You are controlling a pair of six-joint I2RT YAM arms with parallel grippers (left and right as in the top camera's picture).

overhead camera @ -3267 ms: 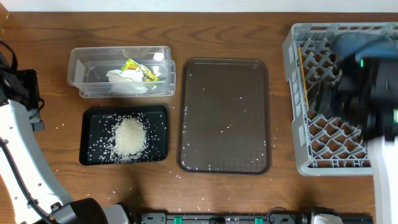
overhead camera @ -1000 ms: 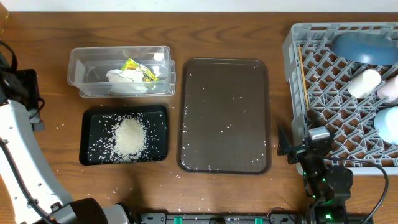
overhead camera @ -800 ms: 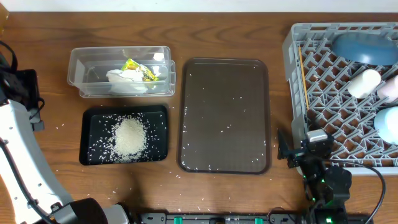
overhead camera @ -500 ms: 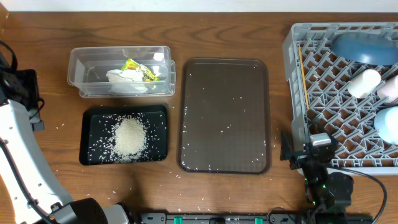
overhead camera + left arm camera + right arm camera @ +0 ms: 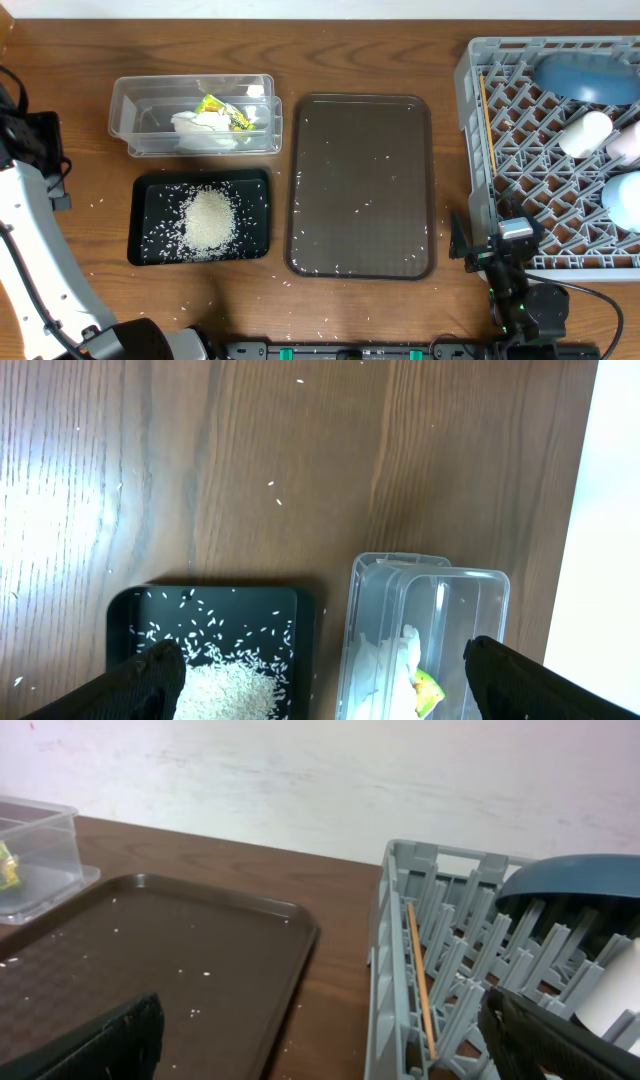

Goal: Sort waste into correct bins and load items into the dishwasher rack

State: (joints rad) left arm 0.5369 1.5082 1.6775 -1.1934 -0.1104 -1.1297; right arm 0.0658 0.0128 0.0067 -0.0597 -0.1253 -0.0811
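Chopsticks (image 5: 420, 982) lie in the rack (image 5: 378, 980) along its left wall, long axis running away from me, just ahead and right of my right tool (image 5: 320, 1010), which hangs spread and empty; this arm is the nearer one.

Grey rack (image 5: 472, 150), right side off-frame

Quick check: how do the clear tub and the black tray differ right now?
The clear tub is see-through and deep-walled; the black tray is opaque and shallow. The tub holds the tissue and wrapper; the tray holds the rice heap. Both are rectangular and similar in footprint.
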